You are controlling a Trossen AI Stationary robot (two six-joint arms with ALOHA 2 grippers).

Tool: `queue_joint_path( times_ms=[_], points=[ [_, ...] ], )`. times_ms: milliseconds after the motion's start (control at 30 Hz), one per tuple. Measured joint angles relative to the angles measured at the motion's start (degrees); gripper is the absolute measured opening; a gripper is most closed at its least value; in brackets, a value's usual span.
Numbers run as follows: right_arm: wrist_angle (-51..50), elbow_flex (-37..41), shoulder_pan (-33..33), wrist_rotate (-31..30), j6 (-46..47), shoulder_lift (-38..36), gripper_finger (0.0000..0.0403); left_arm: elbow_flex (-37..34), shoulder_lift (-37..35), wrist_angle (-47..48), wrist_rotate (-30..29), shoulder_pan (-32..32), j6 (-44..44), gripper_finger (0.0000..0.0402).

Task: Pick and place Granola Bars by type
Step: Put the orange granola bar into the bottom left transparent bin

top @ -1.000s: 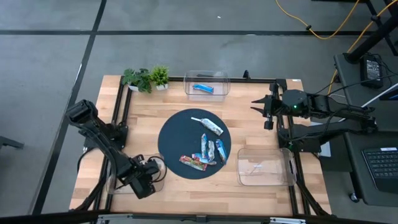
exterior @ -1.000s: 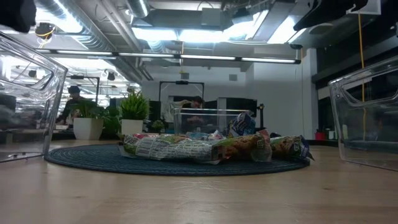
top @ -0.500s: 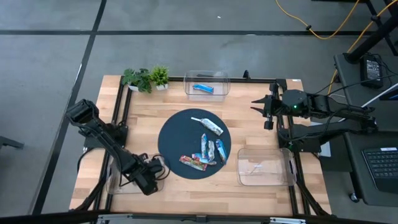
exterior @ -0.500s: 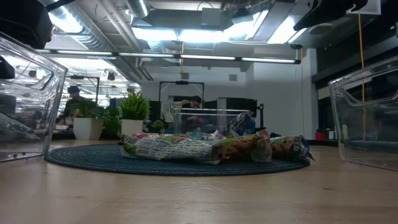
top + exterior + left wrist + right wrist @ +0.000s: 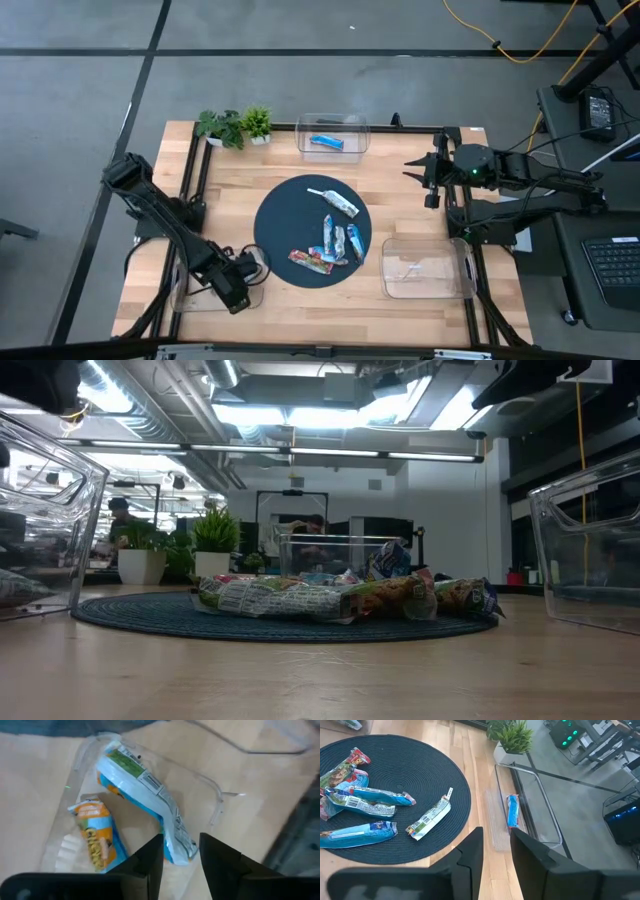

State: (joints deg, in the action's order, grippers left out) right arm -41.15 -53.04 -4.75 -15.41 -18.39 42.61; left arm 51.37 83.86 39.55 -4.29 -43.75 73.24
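Note:
Several granola bars (image 5: 335,243) lie on the round dark mat (image 5: 285,205); a silver-white one (image 5: 340,203) lies apart from them, farther back. My left gripper (image 5: 236,293) hangs open, pointing down, over the clear bin (image 5: 190,297) at the near left. Two bars lie flat on that bin's floor: an orange-and-blue one (image 5: 95,837) and a blue-and-white one (image 5: 145,795). The end of the blue-and-white bar shows below the gap between my left gripper's (image 5: 181,842) fingers. My right gripper (image 5: 408,170) waits open at the right, above the table.
A clear bin (image 5: 355,128) at the far edge holds one blue bar (image 5: 326,142). Another clear bin (image 5: 428,290) stands at the near right. Two small potted plants (image 5: 235,126) stand at the far left corner. Bare wood lies between the mat and the bins.
In the low view a bar inside the near-left bin has come down onto the bin's floor and now lies flat. My left gripper has shifted slightly over that bin. My right arm has kept still.

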Motion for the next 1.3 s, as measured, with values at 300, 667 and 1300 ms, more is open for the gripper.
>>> queue_joint_path(
  times_ms=[300, 667, 1300],
  points=[
    [-0.02, 0.0, 0.0, 0.01, 0.18, 0.0, 0.01, 4.31, -7.39, 9.35, -1.9, 0.0, -0.35, 0.0103],
    [1.8, 0.0, 0.0, 0.48, 3.48, 0.51, 0.01, 13.6, -8.82, 18.8, -13.96, 8.33, -12.84, 0.0088],
    [4.55, -5.53, -2.99, 10.69, 18.9, 24.14, 0.0195, 13.87, -8.8, 7.64, -27.75, 25.9, -40.87, 0.0088]
  ],
)
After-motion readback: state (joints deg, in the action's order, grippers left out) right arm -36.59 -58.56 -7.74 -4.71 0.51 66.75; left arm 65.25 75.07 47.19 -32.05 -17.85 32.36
